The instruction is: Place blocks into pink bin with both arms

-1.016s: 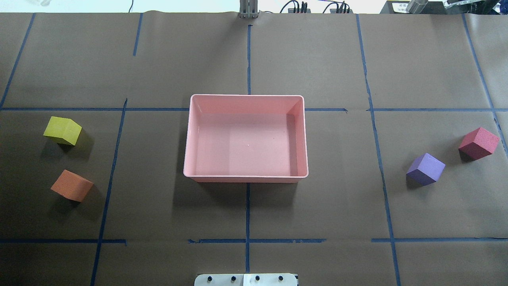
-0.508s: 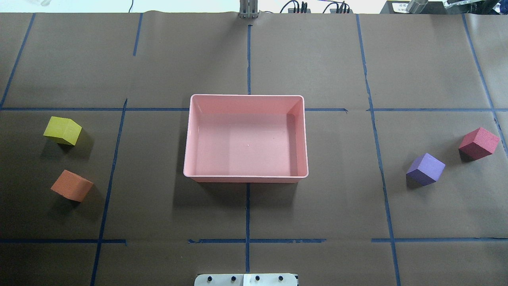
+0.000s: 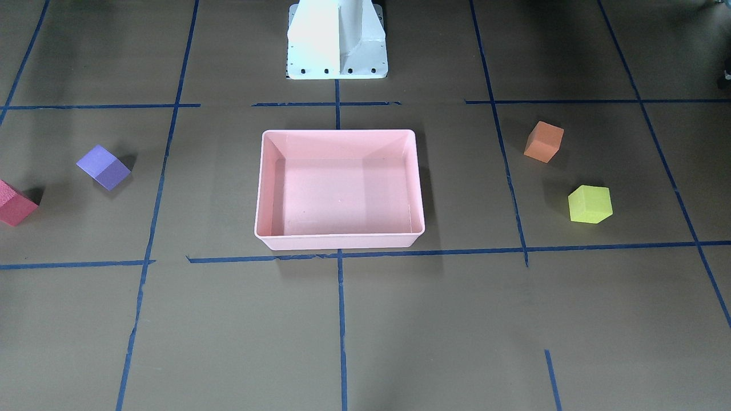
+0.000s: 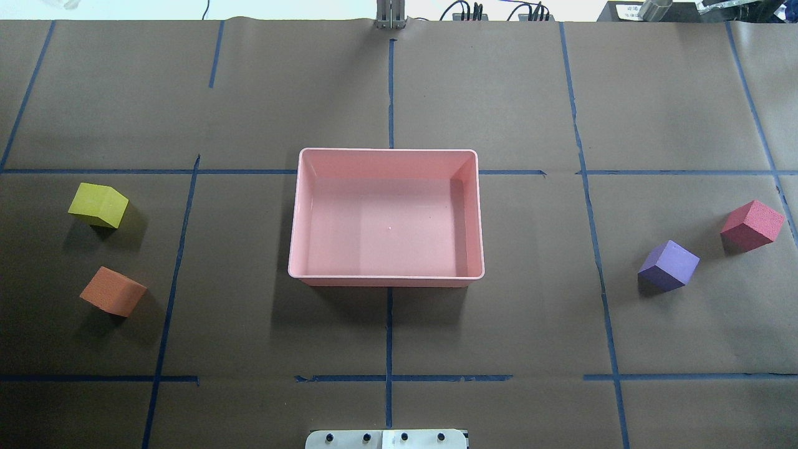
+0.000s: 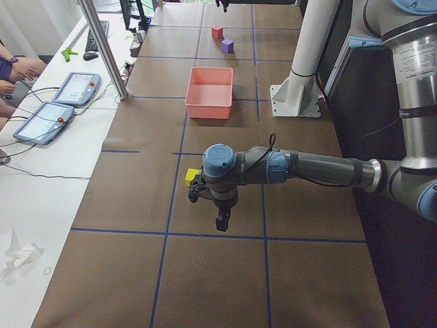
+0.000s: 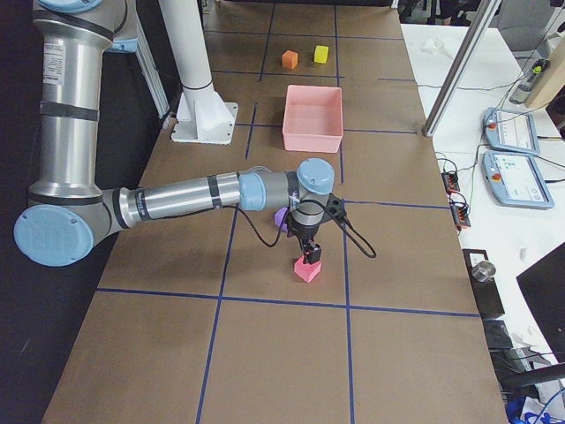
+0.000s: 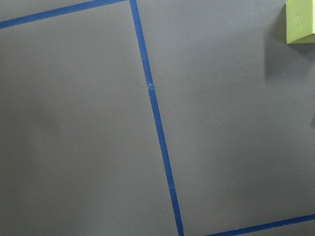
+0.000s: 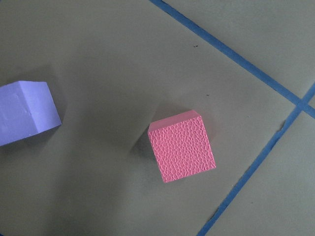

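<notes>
- Starting on the left: yellow block (image 4: 98, 205) and orange block (image 4: 113, 291) sit close together on the desk (image 4: 249, 93).
- Pink bin (image 4: 386, 153) is mid-desk, all four blocks outside it.
- Purple block (image 4: 668, 265) and red block (image 4: 752, 225) sit out right.
- Left jaws hang near yellow, right jaws just over red; can't tell how open either is.

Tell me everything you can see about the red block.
The red block is a small cube, pinkish-red, with a pebbly foam-like surface. It sits flat on the brown paper-covered table, turned at an angle to the blue tape lines, far to the robot's right of the pink bin. The purple block lies nearby, apart. The right gripper hangs over it; nothing but the table visibly touches it.
</notes>
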